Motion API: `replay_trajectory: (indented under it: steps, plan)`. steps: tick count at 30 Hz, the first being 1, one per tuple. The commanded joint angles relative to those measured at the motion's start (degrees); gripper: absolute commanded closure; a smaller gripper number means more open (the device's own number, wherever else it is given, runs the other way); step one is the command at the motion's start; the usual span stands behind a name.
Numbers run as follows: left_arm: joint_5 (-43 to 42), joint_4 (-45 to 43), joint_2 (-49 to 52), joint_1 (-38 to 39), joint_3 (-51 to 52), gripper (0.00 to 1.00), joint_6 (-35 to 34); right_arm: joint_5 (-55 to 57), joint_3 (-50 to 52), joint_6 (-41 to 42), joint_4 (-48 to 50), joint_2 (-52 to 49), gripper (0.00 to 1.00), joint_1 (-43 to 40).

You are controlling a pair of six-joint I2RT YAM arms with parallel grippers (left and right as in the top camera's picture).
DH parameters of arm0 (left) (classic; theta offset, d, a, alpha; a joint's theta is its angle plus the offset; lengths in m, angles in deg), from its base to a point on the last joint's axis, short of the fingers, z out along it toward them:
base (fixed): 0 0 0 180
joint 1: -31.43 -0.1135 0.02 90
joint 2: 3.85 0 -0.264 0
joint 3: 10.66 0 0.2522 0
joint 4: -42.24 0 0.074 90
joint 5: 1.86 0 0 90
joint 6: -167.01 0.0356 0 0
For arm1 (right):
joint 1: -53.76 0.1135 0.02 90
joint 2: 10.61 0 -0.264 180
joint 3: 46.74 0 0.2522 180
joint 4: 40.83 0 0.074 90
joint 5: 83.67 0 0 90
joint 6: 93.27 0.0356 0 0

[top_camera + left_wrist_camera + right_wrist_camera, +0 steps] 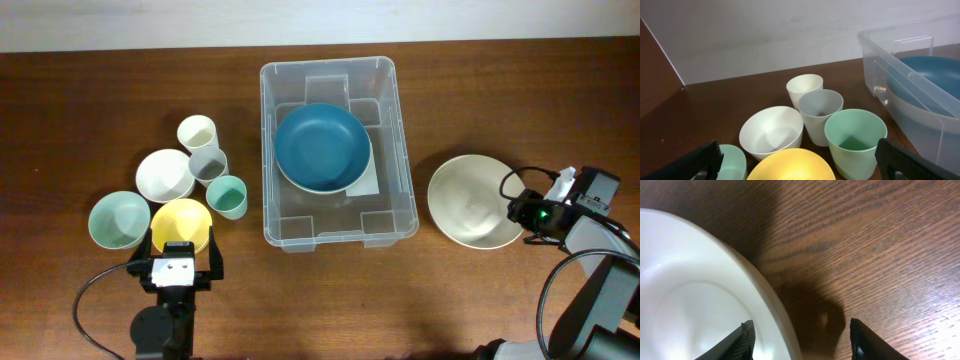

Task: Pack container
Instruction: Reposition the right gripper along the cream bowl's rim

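left gripper [176, 258]: nearest the robot, left of the large clear rectangular plastic container [268, 150]; jaws spread wide, holding nothing, poised just above a yellow round plastic bowl [181, 222].
right gripper [801, 332]: right of the container; jaws apart, straddling the rim of a wide cream round bowl [472, 200], one finger over its inside, the other over the brown wooden table [880, 240]; no clamp on the rim shows.
yellow bowl: left of the container, near side; empty.
pale mint round bowl [118, 220]: farther left of the container, just beside the yellow bowl; empty.
cream bowl: right of the container, apart from it; empty.
mint green plastic cup [227, 196]: just beside the container's left wall; upright, empty.
white round bowl [164, 175]: left of the container, beyond the yellow bowl; empty.
grey plastic cup [208, 163]: left of the container, beyond the mint green cup; upright, empty.
cream plastic cup [197, 132]: farthest of the group left of the container; upright, empty.
container: mid-table between the two arms; holds one dark blue round bowl [322, 147], upright, toward its far end, partly covering a white label [370, 180] on its floor.
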Motion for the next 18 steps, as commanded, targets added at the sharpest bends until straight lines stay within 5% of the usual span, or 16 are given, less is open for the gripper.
replay_trajectory:
  steps: [1,18]
  plan:
    - [-0.6,-0.1,-0.5,0.2,0.5,0.0,0.7,-0.7,0.5,-0.2,0.2,-0.7,0.44,0.4]
    - [-0.6,-0.1,-0.5,0.2,0.5,0.0,0.7,-0.9,0.5,-0.2,3.2,-5.4,0.44,1.5]
